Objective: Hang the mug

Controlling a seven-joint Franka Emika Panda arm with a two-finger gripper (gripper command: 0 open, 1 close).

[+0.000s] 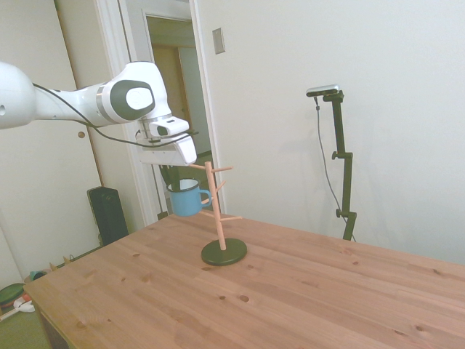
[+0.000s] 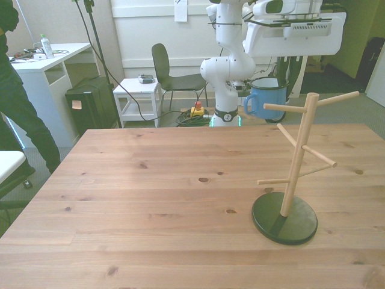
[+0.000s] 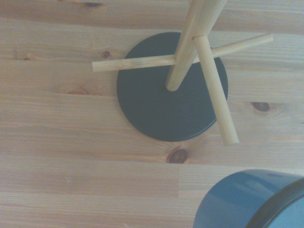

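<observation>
Aloft above the wooden tabletop (image 1: 305, 291), the light-blue mug (image 1: 186, 198) hangs upright beneath the white arm's claw (image 1: 174, 173), which grips it by the rim — the fingers closed on the mug's edge, as far as the side view shows. In that view the mug's loop handle (image 1: 205, 196) points toward the wooden peg stand (image 1: 216, 211) and sits just beside the central post, level with the stand's upper pegs; whether handle and peg touch cannot be told. In the front view the mug (image 2: 266, 97) floats beyond the stand (image 2: 296, 158), its handle (image 2: 249, 103) turned to the front view's left, close to the tip of one upper peg. The stand rests on a dark round base (image 2: 284, 217) toward the front view's right side of the tabletop, its slim pegs angling outward at several heights. From the wrist camera, the base (image 3: 161, 109) and crossing pegs are seen from above, with the mug's blue wall (image 3: 237, 199) curving into frame. A person in dark clothing (image 2: 15, 102) stands at the front view's left edge — beside a white desk (image 2: 48, 66).
</observation>
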